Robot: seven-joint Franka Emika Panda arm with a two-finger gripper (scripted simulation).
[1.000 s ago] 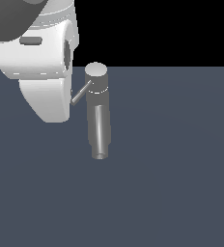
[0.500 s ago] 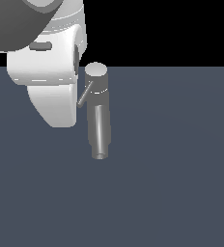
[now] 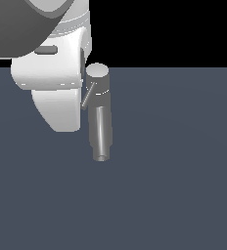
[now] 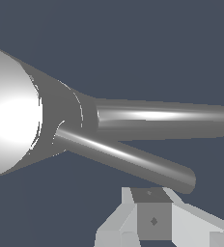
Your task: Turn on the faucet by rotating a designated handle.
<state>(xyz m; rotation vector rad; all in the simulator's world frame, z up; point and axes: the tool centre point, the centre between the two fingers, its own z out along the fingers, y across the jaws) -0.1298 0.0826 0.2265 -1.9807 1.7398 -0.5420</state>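
The grey faucet stands upright with a flat round cap, and its tube spout points toward the camera. The thin handle slants down from under the cap toward the exterior view's left. My white gripper looms right beside it, and the rod's free end meets the gripper's edge. In the wrist view the cap is close, with the spout and the handle fanning out from it. Part of a grey and white finger shows just beside the handle's tip. The jaw gap is hidden.
A flat dark blue-grey floor lies all around the faucet. My arm's dark upper link fills the corner above the gripper.
My gripper has moved toward the exterior view's right, closing on the faucet. The handle's free end has swung slightly the same way, so the rod now hangs steeper.
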